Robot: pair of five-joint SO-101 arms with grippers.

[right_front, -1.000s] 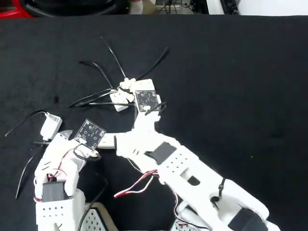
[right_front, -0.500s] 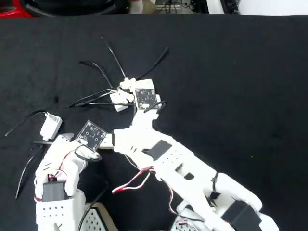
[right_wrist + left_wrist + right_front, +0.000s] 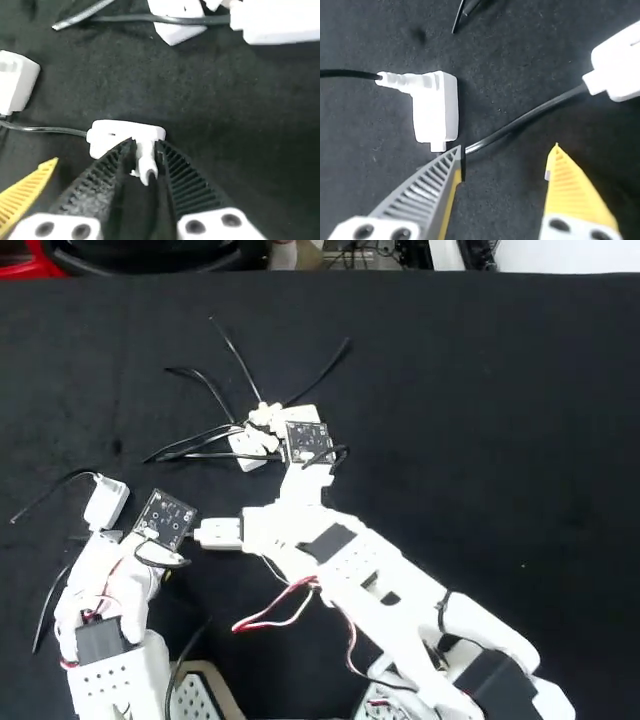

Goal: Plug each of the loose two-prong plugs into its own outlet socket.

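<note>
High view looks down on a black cloth-covered table (image 3: 500, 390) where both white arms come in from the near edge. The right gripper (image 3: 144, 150) has its two black ribbed fingers (image 3: 182, 172) pressed together on a white rectangular block (image 3: 112, 134), pinching a small tab on the block's near side. A thin black cable (image 3: 45, 130) leaves the block's end and runs off across the cloth. The left gripper (image 3: 506, 150) stands spread apart, one grey ribbed finger (image 3: 427, 187) and one yellow finger (image 3: 570, 185) with bare cloth between them, holding nothing. A white angled two-prong plug (image 3: 436, 107) lies flat on the table just beside the grey fingertip, its own black cord leading away from its narrow end. The pictures do not show whether the fingertip touches the plug. From above, this plug sits near the table's left side, close to the left arm, and the held block lies between the two arms. Farther back, near the table's middle, a cluster of white plug and socket pieces (image 3: 262, 435) rests with several black cords fanning out from it.
</note>
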